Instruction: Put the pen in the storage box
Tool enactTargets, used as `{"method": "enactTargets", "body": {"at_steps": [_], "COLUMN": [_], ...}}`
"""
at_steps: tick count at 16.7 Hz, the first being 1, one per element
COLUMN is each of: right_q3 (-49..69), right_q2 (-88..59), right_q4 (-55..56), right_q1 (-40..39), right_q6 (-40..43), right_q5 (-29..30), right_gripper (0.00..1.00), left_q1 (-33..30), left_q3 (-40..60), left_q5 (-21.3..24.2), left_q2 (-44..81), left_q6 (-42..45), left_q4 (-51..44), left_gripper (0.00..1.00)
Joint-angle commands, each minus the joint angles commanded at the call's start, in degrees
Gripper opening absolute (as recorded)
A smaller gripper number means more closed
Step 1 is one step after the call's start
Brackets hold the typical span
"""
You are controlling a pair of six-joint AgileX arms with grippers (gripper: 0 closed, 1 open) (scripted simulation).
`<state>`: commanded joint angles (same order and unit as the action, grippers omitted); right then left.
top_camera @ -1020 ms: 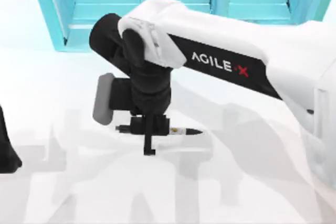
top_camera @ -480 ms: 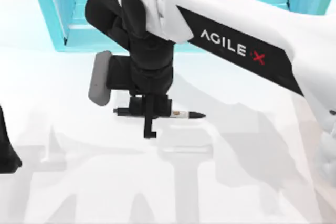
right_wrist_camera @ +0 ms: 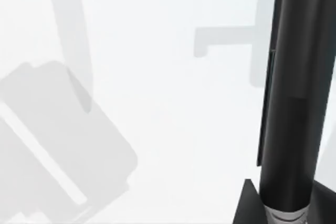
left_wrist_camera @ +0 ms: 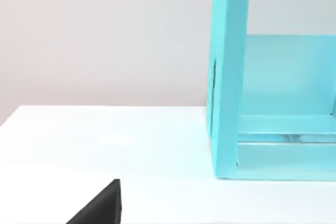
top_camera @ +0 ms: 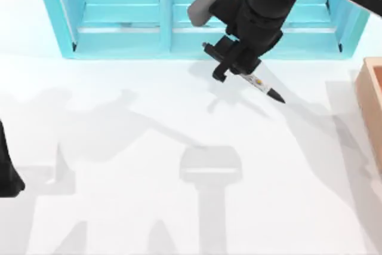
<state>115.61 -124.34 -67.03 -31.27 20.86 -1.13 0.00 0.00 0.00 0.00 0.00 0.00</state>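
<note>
The right claw, clamped on the pen, holds it in the air above the worktop, near the turquoise rack, probably to carry it toward the box.

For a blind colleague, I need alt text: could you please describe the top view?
The right gripper, its jaws shut on the black pen, holds it tilted above the white table, just in front of a turquoise shelf unit. A brown box's edge shows at the right side. The left arm stays parked at the left edge.
</note>
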Motion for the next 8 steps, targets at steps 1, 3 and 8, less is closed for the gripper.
{"method": "enactTargets", "body": {"at_steps": [1,3,8], "right_q3": [-3.7,-12.5,-38.6], "right_q2": [2.7,8.6,24.8], "right_q4": [2.6,7.9,21.2], "right_q1": [4.8,15.8,45.7], "right_q6": [-4.6,-14.8,-41.5], "right_q5": [-1.0,-3.2,-10.3], "right_gripper": [0.0,0.0,0.0], "left_q1": [0.0,0.0,0.0], "left_q3": [0.0,0.0,0.0], "left_q5": [0.0,0.0,0.0], "left_q2": [0.0,0.0,0.0], "left_q6": [0.0,0.0,0.0], "left_q4": [0.0,0.0,0.0], "left_gripper": [1.0,1.0,1.0]}}
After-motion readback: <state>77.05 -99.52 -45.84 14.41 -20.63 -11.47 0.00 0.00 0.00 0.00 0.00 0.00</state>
